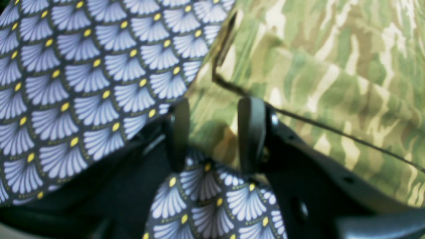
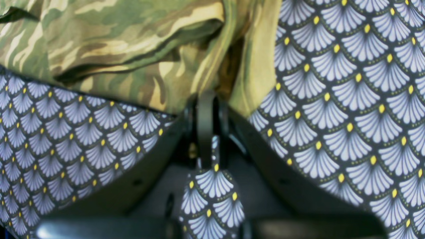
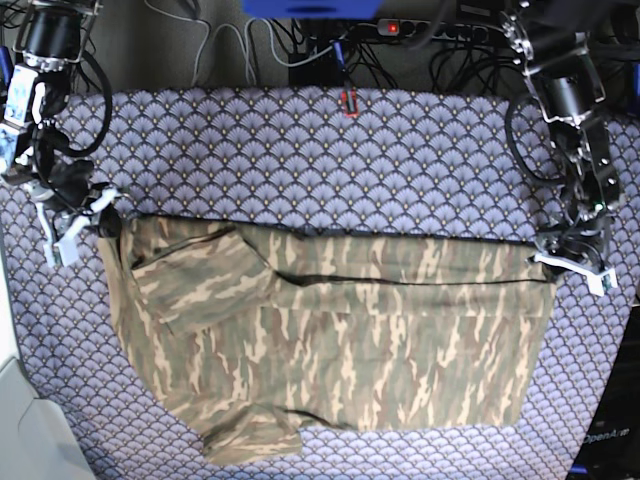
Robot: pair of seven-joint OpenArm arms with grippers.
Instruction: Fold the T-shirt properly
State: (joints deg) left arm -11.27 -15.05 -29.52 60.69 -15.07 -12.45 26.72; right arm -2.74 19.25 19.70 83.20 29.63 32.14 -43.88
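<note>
Camo fabric everywhere, so here's where we're at. Our T-shirt (image 3: 330, 340) is lying sideways across the middle of the surface (image 3: 300, 150), which is covered in that purple scale-print tablecloth (image 3: 420, 160). Looks to us like one lengthwise fold is already in: the far half seems doubled over, with a long straight edge running across the shirt and a sleeve flap lying on top at the neck end. Another sleeve pokes out at the near edge, not tucked in yet.

Tool status: our right tool (image 2: 206, 109) is clenched tight, jaws pressed together right at the shirt's edge. Its wrist view shows cloth bunched against the tips, so we'd guess it has a pinch of the shoulder, but we honestly can't tell whether any fabric is actually between the jaws. Our left tool (image 1: 214, 132) sits at the opposite far corner with its jaws parted, camo cloth showing in the gap between them. It isn't gripping that cloth yet.

Still to do, as we read it: tuck the loose sleeve, fold the near side in, then bring the ends together into a neat packet. Roughly a third done, we reckon.
</note>
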